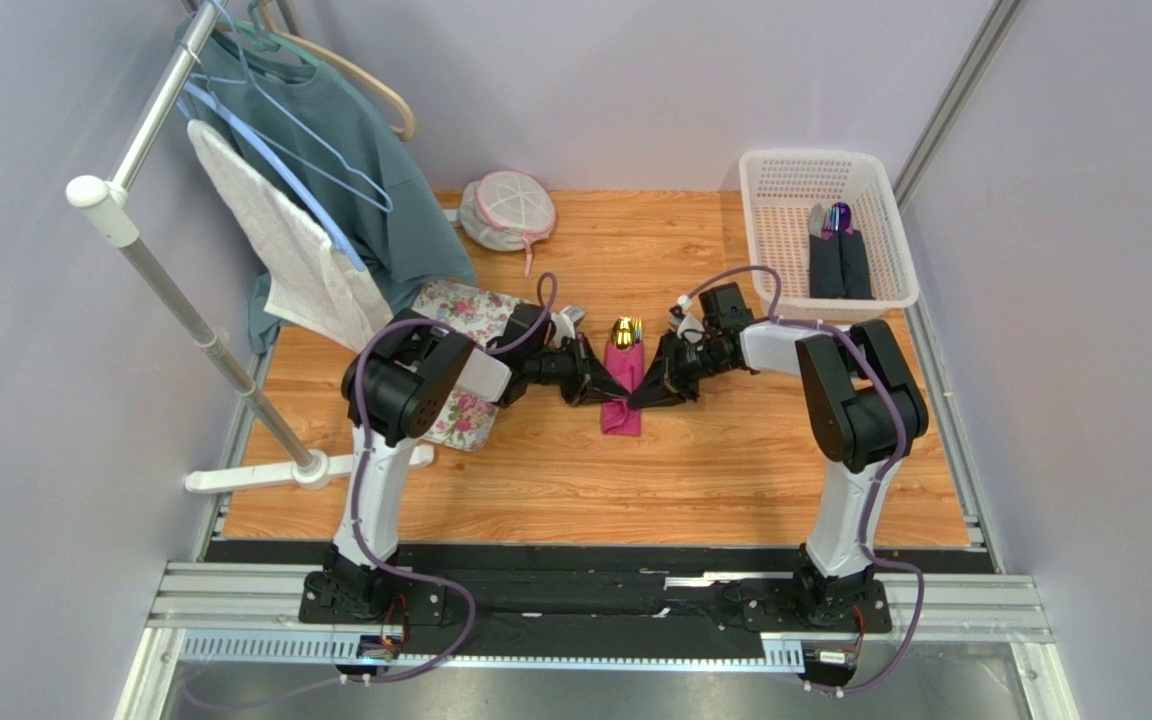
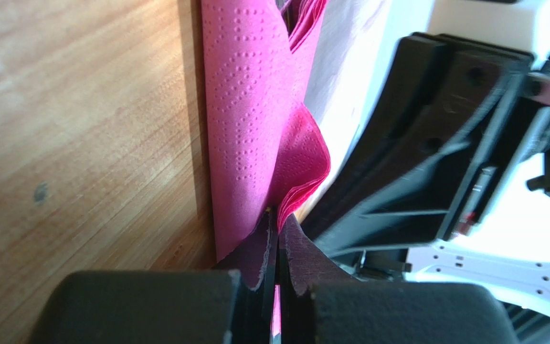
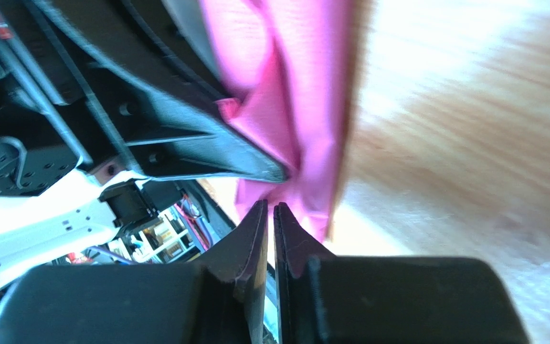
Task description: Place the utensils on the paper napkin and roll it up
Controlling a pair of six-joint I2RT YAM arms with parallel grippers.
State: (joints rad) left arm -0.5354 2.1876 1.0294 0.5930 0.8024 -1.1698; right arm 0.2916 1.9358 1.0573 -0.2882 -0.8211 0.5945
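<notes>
Reaching in: both arms bend at the elbow and stretch their forearms low toward mid-frame, meeting head-on over the paper napkin (image 1: 623, 417) on the wooden desk (image 1: 612, 480).
Left arm: enters from the left of centre, with its forearm nearly level and the left claw (image 1: 587, 375) at the strip's left edge.
Left claw: pressed together, pinching a pink fold of the paper between its fingers.
Right arm: angles in from the right, with its forearm sloping down and the right claw (image 1: 642, 393) at the strip's right edge.
Right claw: the fingers sit close with a thin slit between them; whether they nip the paper cannot be told.
Paper napkin: magenta, folded into a narrow upright strip at centre frame, between the two claws.
Utensils (image 1: 623, 330): gold ends poke out of the strip's upper end.
</notes>
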